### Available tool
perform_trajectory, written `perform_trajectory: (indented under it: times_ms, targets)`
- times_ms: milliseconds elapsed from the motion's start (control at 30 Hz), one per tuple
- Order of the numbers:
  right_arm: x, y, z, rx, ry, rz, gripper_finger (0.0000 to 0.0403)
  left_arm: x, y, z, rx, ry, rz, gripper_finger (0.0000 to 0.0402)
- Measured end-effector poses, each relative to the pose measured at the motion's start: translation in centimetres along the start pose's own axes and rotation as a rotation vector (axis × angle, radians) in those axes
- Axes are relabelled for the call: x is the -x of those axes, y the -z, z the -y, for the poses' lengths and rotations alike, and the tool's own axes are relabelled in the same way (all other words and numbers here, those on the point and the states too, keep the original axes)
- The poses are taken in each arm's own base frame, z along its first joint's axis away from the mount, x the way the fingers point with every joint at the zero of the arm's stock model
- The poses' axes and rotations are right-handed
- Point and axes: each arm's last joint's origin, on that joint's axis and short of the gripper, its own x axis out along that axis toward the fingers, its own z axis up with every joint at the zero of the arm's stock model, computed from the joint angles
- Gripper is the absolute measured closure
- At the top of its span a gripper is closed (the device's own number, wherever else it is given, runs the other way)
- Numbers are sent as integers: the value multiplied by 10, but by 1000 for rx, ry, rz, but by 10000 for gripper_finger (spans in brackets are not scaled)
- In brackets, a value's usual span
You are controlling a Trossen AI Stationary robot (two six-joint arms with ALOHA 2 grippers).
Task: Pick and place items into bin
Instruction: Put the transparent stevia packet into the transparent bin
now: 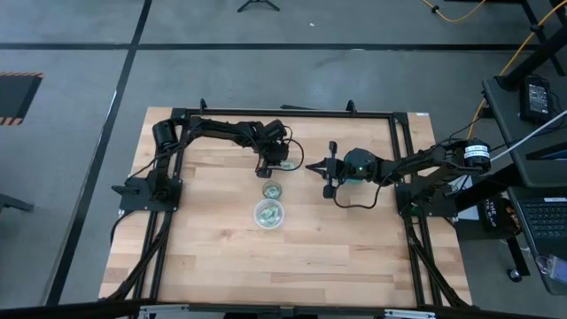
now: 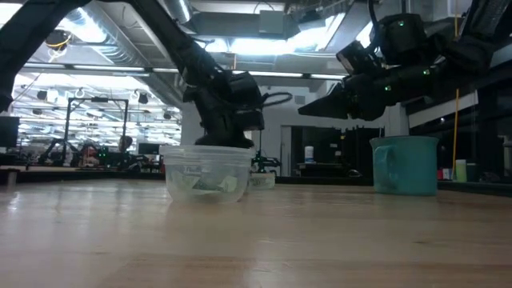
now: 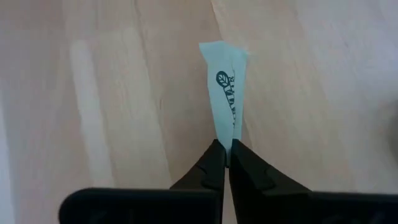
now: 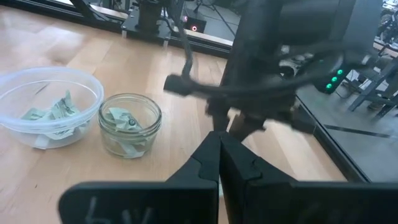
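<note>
My left gripper (image 3: 225, 152) is shut on a pale teal packet (image 3: 224, 87) with a dark leaf print, over bare wood just beyond the small glass jar (image 1: 271, 190). The jar (image 4: 130, 124) holds more green-and-white packets. So does the clear plastic bowl (image 1: 268, 213) on its near side, which stands in front in the low view (image 2: 206, 172). My right gripper (image 4: 219, 142) is shut and empty, raised above the table (image 2: 308, 110) and pointing at the left gripper (image 1: 265, 169). The teal mug (image 2: 406, 164) stands to the right. My left gripper pinches the packet by one narrow end (image 3: 226, 138) between its two fingertips (image 3: 214, 160), coming from above and pointing down. The packet is creased lengthwise and sticks out straight beyond the tips, its free end (image 3: 217, 51) toward the tabletop. Whether that end touches the wood, I cannot tell.
A black frame (image 1: 283, 112) borders the wooden tabletop. The two grippers are close together near the table's middle, far of the jar and bowl. Bare wood (image 1: 292, 266) lies toward the near edge.
</note>
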Motion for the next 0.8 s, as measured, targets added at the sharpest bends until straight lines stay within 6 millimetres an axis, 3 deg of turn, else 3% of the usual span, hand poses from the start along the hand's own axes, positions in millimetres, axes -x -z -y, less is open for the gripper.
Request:
perform_trajectory:
  times_ms: [533,800]
  targets:
    - [0,2,-1,-64,-5,-16,399,100,-14,5,-53,-22,133,398]
    - [0,0,-5,-75,-20,-10,399,128,-21,32,-15,-11,109,398]
